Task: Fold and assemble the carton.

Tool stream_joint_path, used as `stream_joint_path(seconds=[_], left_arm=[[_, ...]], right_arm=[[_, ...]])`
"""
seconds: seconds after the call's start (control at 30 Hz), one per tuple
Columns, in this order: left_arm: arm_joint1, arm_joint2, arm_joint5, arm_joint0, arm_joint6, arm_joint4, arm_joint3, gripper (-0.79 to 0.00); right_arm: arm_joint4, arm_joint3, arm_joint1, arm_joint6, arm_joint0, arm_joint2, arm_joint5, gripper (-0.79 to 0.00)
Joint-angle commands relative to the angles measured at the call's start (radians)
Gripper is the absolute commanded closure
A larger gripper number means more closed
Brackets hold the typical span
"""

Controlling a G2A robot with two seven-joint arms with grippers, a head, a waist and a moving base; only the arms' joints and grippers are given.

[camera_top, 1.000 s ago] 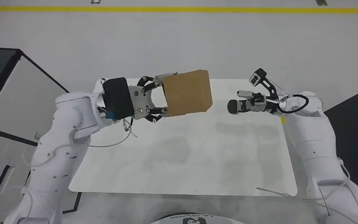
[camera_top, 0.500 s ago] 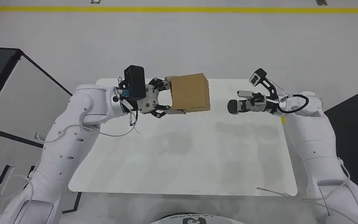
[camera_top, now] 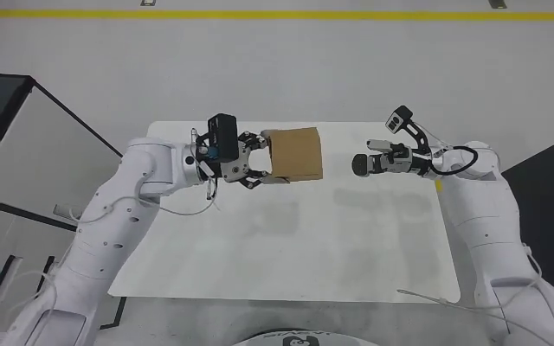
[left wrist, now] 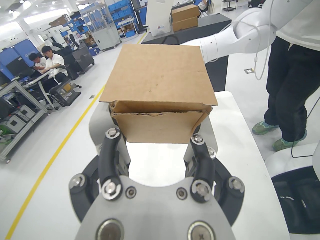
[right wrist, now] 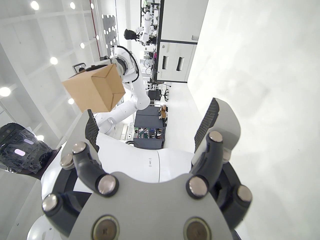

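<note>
Two tools are raised over one white desk [camera_top: 303, 259], past its near half. At the left, the left tool [camera_top: 260, 159] pinches the carton [camera_top: 295, 154] by its left end, fingers [left wrist: 109, 151] pressed against two opposite sides of its body. The carton is held in the air above the far half of the desk, touching nothing else. Gripping it by one end, as judged from the task, leaves the opposite end turned toward the other arm, so that its flaps can be pressed home without a regrasp. At the right, level with the carton and apart from it, the right tool [camera_top: 357, 163] is spread wide with nothing between its pads [right wrist: 208, 118], pointing at that free end (a waiting posture, by the look of it). The free end shows flaps folded over and meeting along seams. The end inside the left tool is looser, with a ragged edge under the top panel. Whether anything lies inside the carton cannot be told, since no view looks into it.
</note>
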Motion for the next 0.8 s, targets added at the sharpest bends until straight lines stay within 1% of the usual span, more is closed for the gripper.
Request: stream_joint_path(seconds=[0.0,0.07,0.2,0.37,0.43,0.7,0.77], left_arm=[[0.0,0.03,0.001,-0.002,-0.002,0.046,0.029,0.0],[-0.003,0.056,0.001,-0.004,0.033,0.038,0.067,0.0],[-0.003,0.129,0.001,-0.031,0.062,0.078,0.127,0.0],[-0.002,0.179,0.001,-0.066,0.143,0.121,0.187,0.0],[-0.001,0.184,0.001,-0.075,0.157,0.148,0.198,0.0],[-0.001,0.184,0.001,-0.075,0.157,0.148,0.198,0.0],[-0.002,0.193,0.001,-0.061,0.15,0.15,0.214,0.0]], right_arm=[[0.0,0.0,0.0,0.0,0.0,0.0,0.0,-0.785],[0.0,0.0,0.0,0.0,0.0,0.0,0.0,-0.785],[0.0,0.0,0.0,0.0,0.0,0.0,0.0,-0.785],[0.0,0.0,0.0,0.0,0.0,0.0,0.0,-0.785],[0.0,0.0,0.0,0.0,0.0,0.0,0.0,-0.785],[0.0,0.0,0.0,0.0,0.0,0.0,0.0,-0.785],[0.0,0.0,0.0,0.0,0.0,0.0,0.0,-0.785]])
